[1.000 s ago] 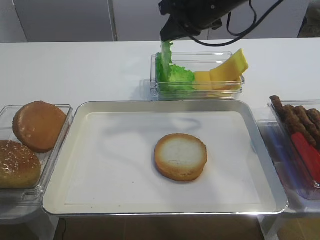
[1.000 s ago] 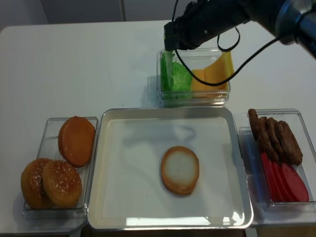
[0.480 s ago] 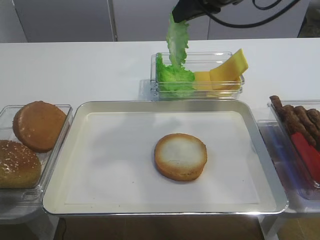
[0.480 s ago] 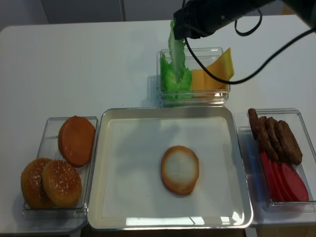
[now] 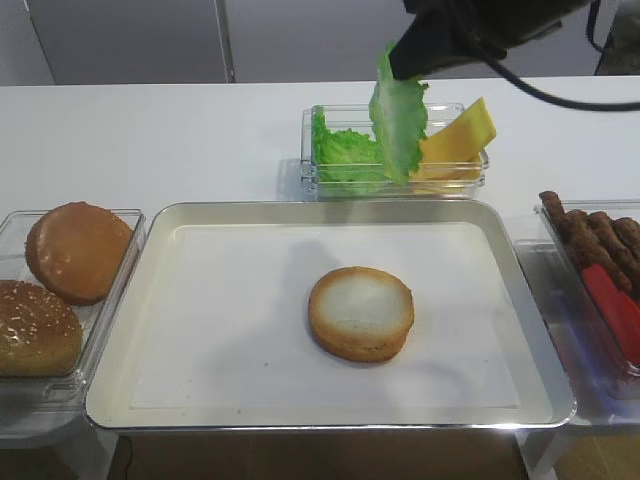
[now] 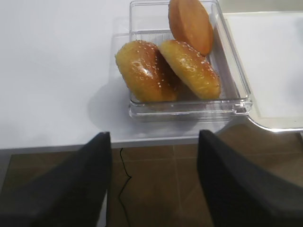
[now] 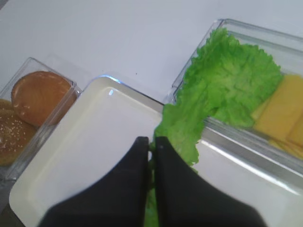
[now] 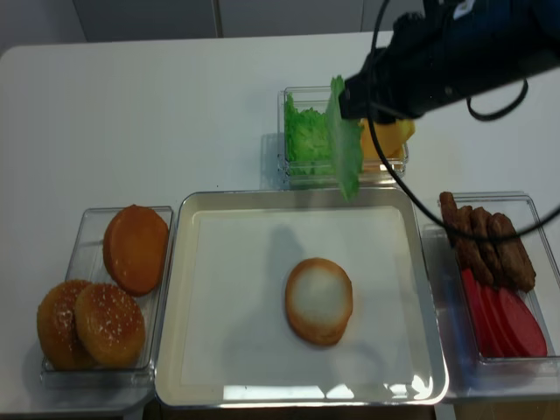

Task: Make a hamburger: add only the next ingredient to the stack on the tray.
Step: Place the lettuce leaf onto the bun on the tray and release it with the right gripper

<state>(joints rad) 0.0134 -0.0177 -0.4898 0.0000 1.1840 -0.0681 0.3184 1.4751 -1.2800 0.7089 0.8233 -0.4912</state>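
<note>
Lettuce leaf (image 5: 396,112) is pinched in the right gripper (image 7: 152,147), hanging over the tray's (image 5: 330,214) far rim; bun half (image 5: 361,312) lies mid-tray. Left gripper (image 6: 154,142) stands wide, empty. No writing is legible.

White desk (image 5: 150,130), smooth and matte, stretching across both high views. Behind it, pale grey wall panels (image 5: 120,40) split by a dark vertical seam. Below the near desk edge, brown tiled floor (image 6: 156,189) with thin grout lines, crossed by a dark cable (image 6: 124,182). Even, soft overhead light, apparently; faint shadows only.
</note>
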